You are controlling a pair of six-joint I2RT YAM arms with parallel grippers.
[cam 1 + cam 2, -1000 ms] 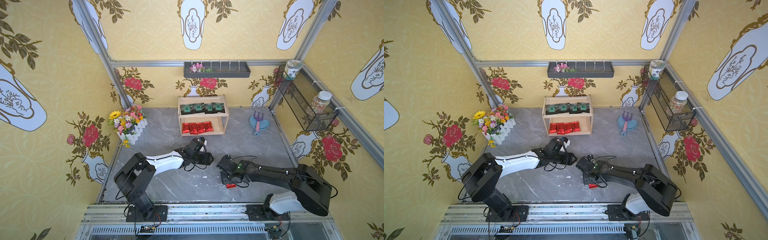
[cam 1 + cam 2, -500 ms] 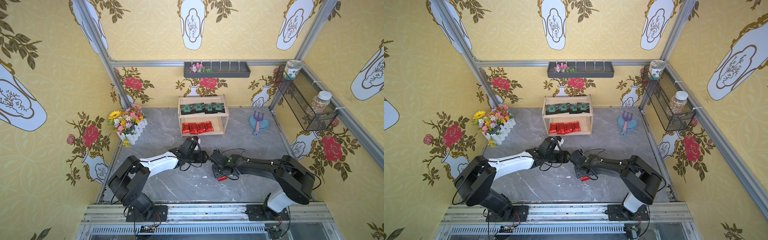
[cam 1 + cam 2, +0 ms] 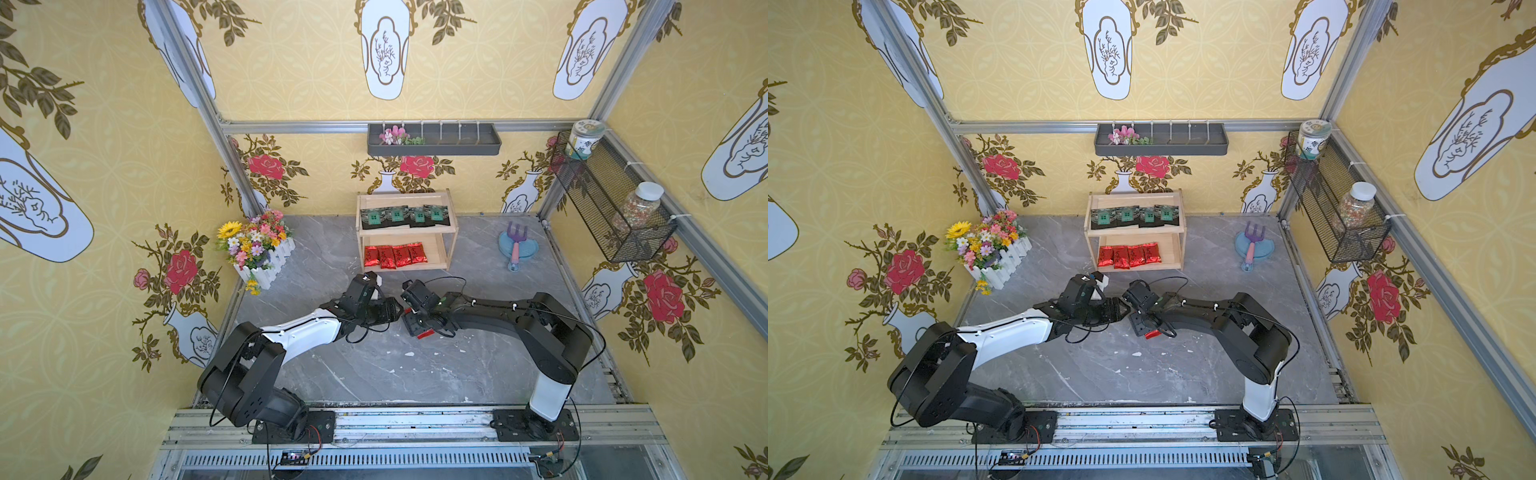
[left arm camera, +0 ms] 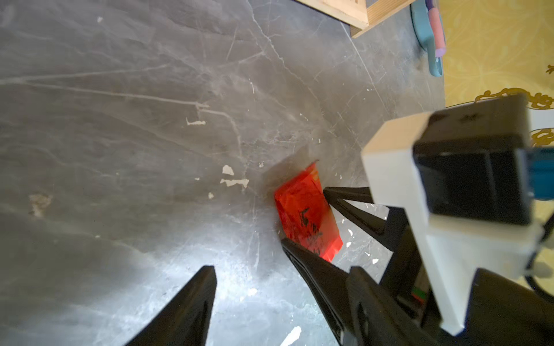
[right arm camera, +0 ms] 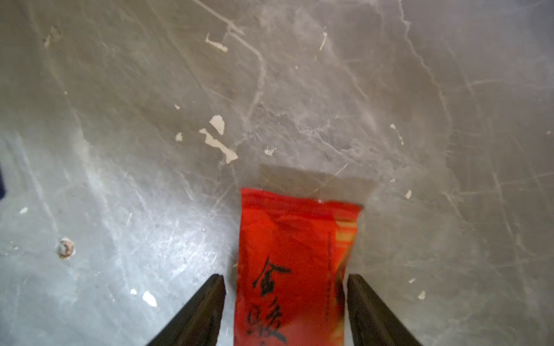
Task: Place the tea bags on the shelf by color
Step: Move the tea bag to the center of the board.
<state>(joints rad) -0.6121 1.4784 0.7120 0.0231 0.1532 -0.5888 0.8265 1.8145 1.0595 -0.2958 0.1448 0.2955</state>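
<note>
crinkly red foil packet (image 5: 296,254) in front of the wooden shelf (image 3: 403,196); right claw (image 5: 286,277) parted astride it, left claw (image 4: 281,267) open.

Both your top views come from one head high above the front rail (image 3: 395,428), looking down and toward the back wall (image 3: 324,174), taking in the whole grey tabletop (image 3: 374,374) and the shelf (image 3: 407,230). Your left wrist camera sits low, looking past the left gripper (image 4: 247,254) across the tabletop to a shelf corner. Your right wrist camera is even closer, looking past the right gripper (image 5: 286,277). All four views share the one red tea bag (image 5: 296,239).
</note>
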